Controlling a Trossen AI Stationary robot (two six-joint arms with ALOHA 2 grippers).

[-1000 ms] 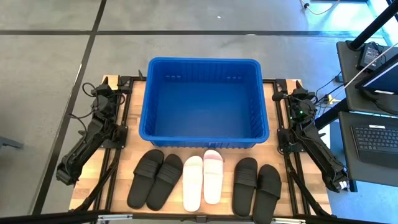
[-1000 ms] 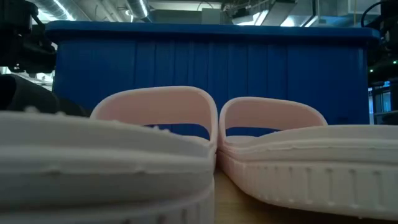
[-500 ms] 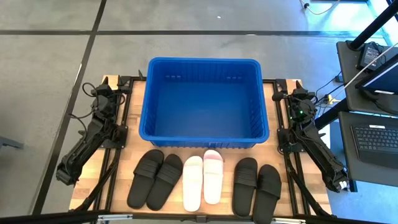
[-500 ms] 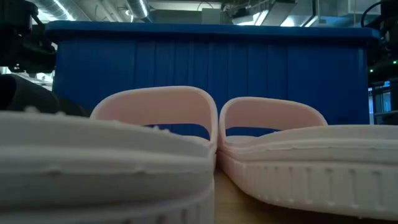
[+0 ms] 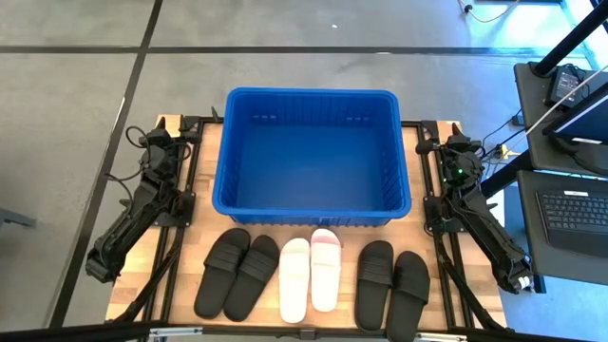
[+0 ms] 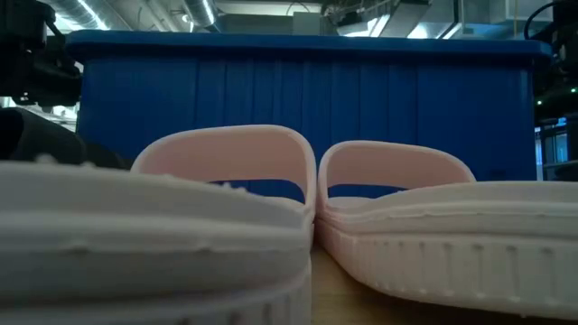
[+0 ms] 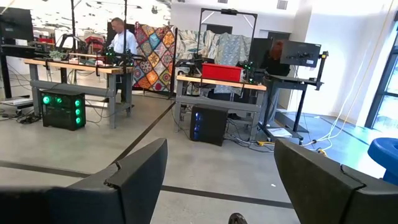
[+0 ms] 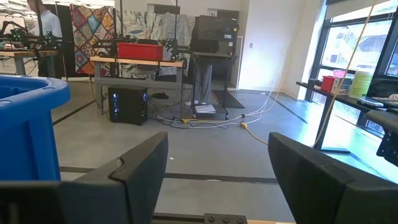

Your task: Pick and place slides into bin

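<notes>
Left hand (image 7: pixel 217 180) open; no readable writing.

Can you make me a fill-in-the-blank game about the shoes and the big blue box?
1. The bin on the table is the colour ____.
2. The number of slides in the row in front of the bin is ____.
3. The pale pink pair lies between two pairs that are ____.
4. Inside, the bin holds ____ slides.

Missing words: blue; six; black; no
</notes>
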